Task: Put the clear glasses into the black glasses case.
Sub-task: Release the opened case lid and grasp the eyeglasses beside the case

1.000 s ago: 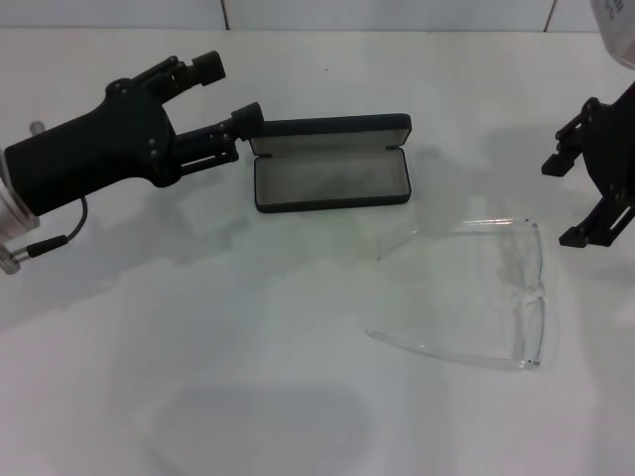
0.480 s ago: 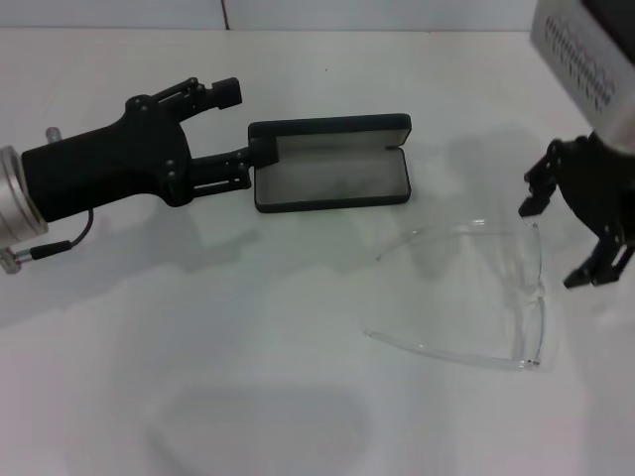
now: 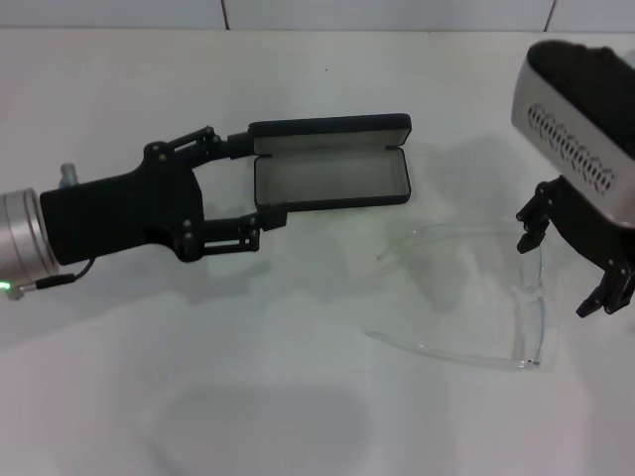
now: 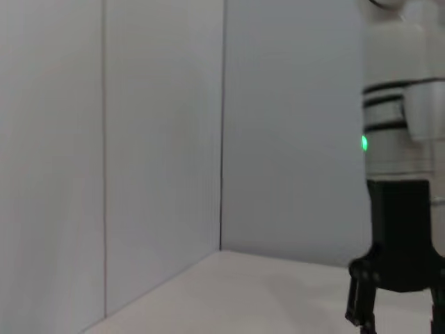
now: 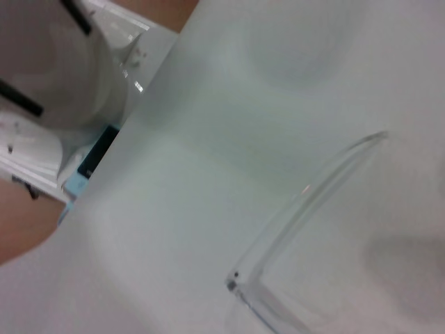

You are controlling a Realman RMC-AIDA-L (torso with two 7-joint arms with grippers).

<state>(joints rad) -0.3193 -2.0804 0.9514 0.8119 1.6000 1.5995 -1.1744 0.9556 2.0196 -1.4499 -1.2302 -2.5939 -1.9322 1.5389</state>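
Note:
The black glasses case [image 3: 332, 178] lies open at the middle back of the white table, grey lining up, lid standing behind. My left gripper [image 3: 256, 181] is open, one finger by the lid's left end and the other by the case's front left corner. To the right of the case, nearer me, lie the clear glasses [image 3: 532, 317], lens to the right, arms pointing left. My right gripper [image 3: 568, 260] hangs open just over the lens end. In the right wrist view one arm and hinge of the clear glasses [image 5: 306, 198] show close up.
A white wall [image 3: 397, 12] runs along the table's back edge. The left wrist view looks at a wall corner [image 4: 222, 125] with the right arm's gripper [image 4: 396, 285] far off. The right wrist view shows the table's edge [image 5: 132, 132] and robot parts beyond.
My left gripper swung toward me and right until its fingers straddle the case's left end. The right gripper came down and left over the lens of the glasses.

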